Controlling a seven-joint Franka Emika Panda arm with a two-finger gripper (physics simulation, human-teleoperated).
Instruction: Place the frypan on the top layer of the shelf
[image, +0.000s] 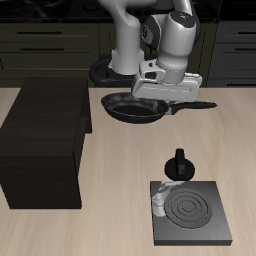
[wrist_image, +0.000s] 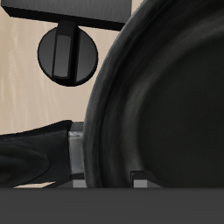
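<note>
The frypan (image: 133, 108) is a round black pan, and it hangs level in the air just beside the shelf's far corner, at about the height of its top. Its long handle (image: 196, 104) points away from the shelf. My gripper (image: 165, 95) is shut on the pan's rim close to the handle. In the wrist view the pan's bowl (wrist_image: 171, 105) fills most of the picture and the handle (wrist_image: 31, 159) runs off to the side. The shelf (image: 45, 125) is a large dark boxy unit with a bare flat top.
A small black knobbed object (image: 180, 164) (wrist_image: 68, 52) stands on the table in front of the pan. Beside it, nearer the front edge, lies a square burner plate (image: 190, 212) with concentric rings. Dark cabinets run along the back.
</note>
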